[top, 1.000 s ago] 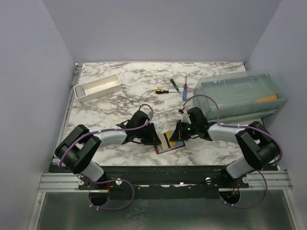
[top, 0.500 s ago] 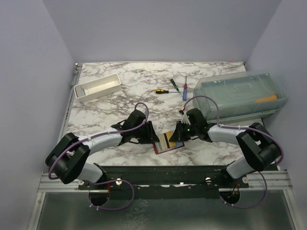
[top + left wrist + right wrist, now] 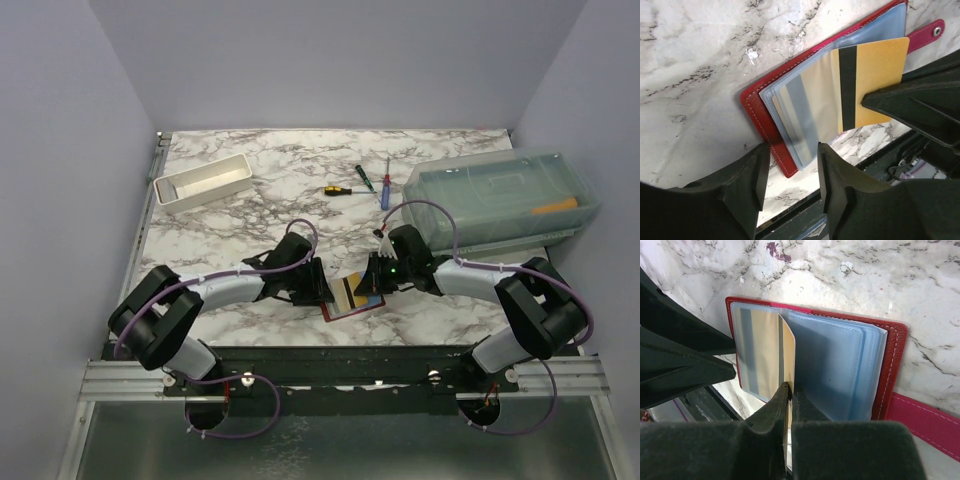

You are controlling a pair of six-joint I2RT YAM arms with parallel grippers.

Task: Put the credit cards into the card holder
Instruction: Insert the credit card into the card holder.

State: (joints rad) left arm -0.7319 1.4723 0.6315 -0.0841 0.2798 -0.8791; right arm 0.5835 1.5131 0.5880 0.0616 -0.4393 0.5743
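The card holder [image 3: 340, 309] lies open near the table's front edge, a dark-red wallet [image 3: 756, 107] with clear bluish sleeves [image 3: 835, 370]. A tan credit card [image 3: 875, 80] with a black stripe stands partly inside a sleeve. My right gripper [image 3: 790, 387] is shut on that card's outer edge [image 3: 788, 350]; from above it sits at the wallet's right side [image 3: 372, 283]. My left gripper [image 3: 792, 155] hangs open over the wallet's near left corner, holding nothing [image 3: 322, 288]. I cannot tell a blue card from the bluish sleeves.
A white tray [image 3: 203, 181] stands at the back left, a clear plastic box [image 3: 500, 195] at the back right. Screwdrivers [image 3: 337, 189] [image 3: 385, 187] lie between them. The table's front edge and dark rail [image 3: 805, 220] run just past the wallet.
My left gripper's jaws have spread wider, and its arm swung out and back beside the wallet. The right gripper has kept its hold on the tan card in the same place.
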